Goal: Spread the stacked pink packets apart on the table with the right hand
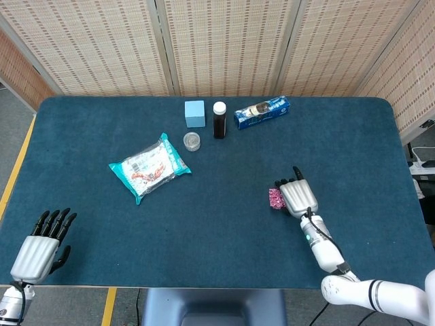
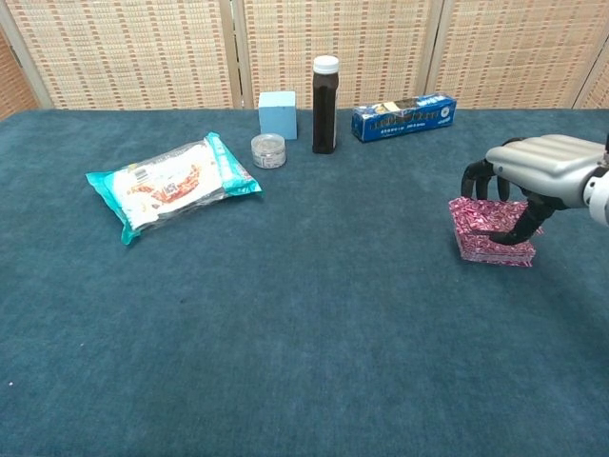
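Note:
The pink packets (image 2: 490,233) sit stacked at the right of the table, showing in the head view as a small pink patch (image 1: 276,197) beside my right hand (image 1: 298,197). In the chest view my right hand (image 2: 538,171) arches over the stack. Its fingers curl down the far side and its thumb hooks the near side, gripping the upper packet, which is tilted up off the one lying flat beneath it. My left hand (image 1: 42,248) hovers at the near left table edge, fingers apart and holding nothing.
A teal snack bag (image 2: 171,183) lies at the left centre. Along the back stand a light blue box (image 2: 277,113), a small clear jar (image 2: 268,149), a dark bottle (image 2: 324,105) and a blue carton (image 2: 403,116).

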`<state>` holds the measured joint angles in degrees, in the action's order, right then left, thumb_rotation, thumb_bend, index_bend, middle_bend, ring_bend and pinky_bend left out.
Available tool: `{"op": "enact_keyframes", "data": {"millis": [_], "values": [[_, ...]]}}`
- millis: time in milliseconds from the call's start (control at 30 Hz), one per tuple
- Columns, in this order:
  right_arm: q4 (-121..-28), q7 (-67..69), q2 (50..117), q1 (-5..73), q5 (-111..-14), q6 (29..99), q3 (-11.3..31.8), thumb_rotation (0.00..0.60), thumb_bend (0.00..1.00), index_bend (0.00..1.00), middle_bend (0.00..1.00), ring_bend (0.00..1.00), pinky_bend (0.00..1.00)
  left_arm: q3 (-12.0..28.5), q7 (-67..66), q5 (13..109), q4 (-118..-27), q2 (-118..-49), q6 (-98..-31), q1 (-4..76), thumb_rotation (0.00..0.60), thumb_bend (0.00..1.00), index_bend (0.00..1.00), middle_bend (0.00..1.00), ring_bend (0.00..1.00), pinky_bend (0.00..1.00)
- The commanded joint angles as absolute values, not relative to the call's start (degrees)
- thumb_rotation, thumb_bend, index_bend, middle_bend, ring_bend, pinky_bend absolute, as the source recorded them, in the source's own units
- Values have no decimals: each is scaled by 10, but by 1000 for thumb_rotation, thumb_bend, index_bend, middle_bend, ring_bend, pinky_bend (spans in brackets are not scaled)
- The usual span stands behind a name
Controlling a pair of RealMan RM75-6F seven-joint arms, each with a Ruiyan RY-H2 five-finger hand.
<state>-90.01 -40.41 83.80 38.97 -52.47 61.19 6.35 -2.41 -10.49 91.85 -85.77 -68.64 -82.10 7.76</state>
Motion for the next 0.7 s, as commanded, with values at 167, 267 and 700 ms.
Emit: {"op": "enact_keyframes", "data": {"millis": [167,267,700], "values": [[-975,-449,836,406,-533,630,65,600,326,753,555,384,0,-25,-99,924,-860,-683,-825,77,600,480,0,0,0,52],[-974,-480,864,420,-526,630,62,600,325,753,555,384,0,-26,-96,926,-862,-680,-828,76,600,479,0,0,0,52],[-876,-510,982,444,-509,633,55,600,321,539,502,351,0,-24,-82,928,-866,-671,-837,73,600,479,0,0,0,53]]}}
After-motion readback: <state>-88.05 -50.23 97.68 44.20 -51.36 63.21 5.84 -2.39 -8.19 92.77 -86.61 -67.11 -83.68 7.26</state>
